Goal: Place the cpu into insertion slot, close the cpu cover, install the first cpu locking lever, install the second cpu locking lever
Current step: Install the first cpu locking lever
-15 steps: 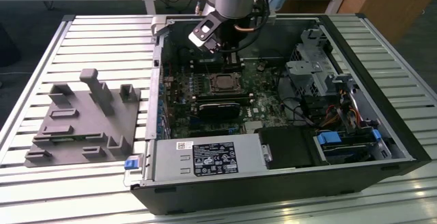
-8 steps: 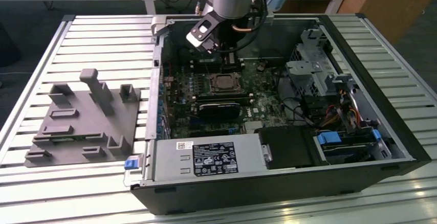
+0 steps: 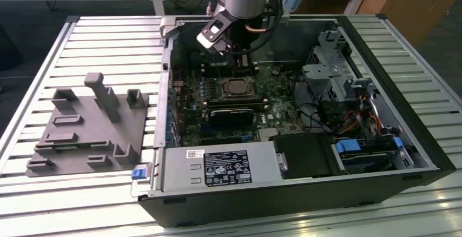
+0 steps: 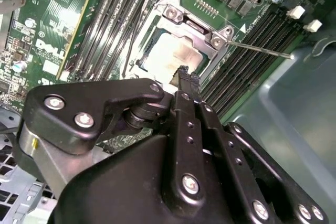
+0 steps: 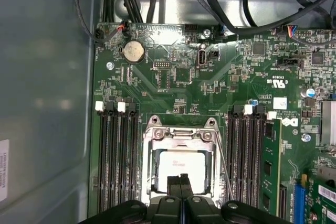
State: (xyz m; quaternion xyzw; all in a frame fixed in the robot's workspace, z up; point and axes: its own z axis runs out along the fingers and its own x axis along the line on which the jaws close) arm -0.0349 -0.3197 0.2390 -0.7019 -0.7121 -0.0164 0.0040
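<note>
I saw the black two-finger gripper [image 5: 180,178] pressed together just over the dull silver square cpu [image 5: 173,162], which sat under the thin silvery cpu cover [image 5: 178,135]; its small print I could not read.

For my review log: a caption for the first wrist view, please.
Shut end effector poised over the chip, seated in its socket under the lowered metal cover on the green motherboard.

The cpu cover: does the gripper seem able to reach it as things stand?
Probably yes: the gripper, fingers shut, is right over the cpu cover, and no cable or other part lies between them.
</note>
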